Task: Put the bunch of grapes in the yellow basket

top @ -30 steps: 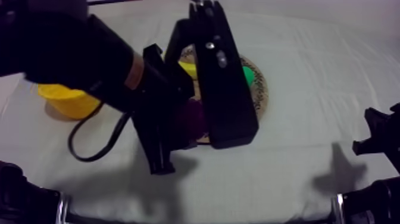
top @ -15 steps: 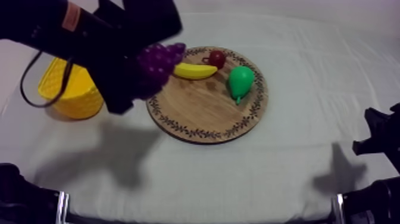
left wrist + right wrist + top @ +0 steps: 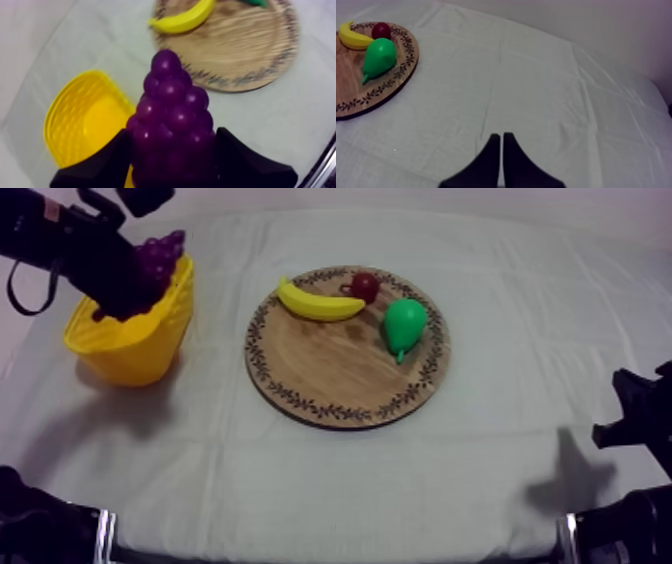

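The left gripper [image 3: 172,146] is clamped round the bunch of grapes [image 3: 170,102], with the yellow basket [image 3: 80,120] just beneath its jaws. The right gripper [image 3: 501,141] is pinched together, empty.

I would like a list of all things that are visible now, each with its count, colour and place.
grapes: one bunch, purple, held over the basket
basket: one, yellow, on the cloth at the left arm's side
board: one, wooden with patterned rim, on the cloth
banana: one, yellow, on the board
small red fruit: one, red, on the board beside the banana
pear: one, green, on the board
cloth: one, grey-white
left gripper: black, shut on the grapes
right gripper: black, shut on nothing, over bare cloth
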